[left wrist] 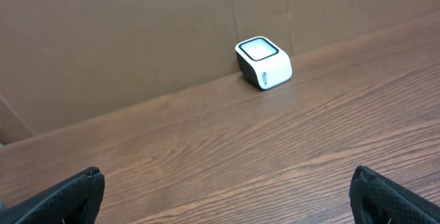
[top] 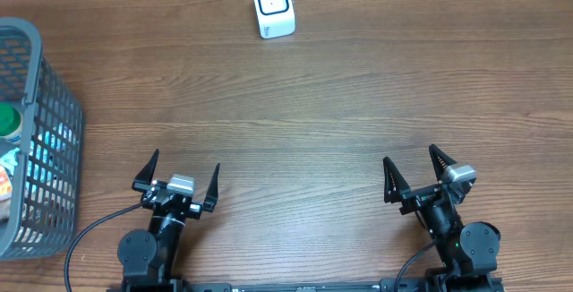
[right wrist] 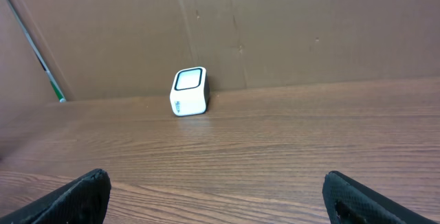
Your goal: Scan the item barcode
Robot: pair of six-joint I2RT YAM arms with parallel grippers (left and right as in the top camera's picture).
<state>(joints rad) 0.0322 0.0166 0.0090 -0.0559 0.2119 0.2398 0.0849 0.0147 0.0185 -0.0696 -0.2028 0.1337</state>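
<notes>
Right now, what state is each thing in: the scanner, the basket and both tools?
scanner: upright, window facing up, nothing held over it.
basket: upright, items inside it.
left tool: open, empty.
right tool: open, empty.

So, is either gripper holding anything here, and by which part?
Nothing is held. The left gripper and right gripper both stand open and empty above the table, away from the basket and the scanner.
</notes>
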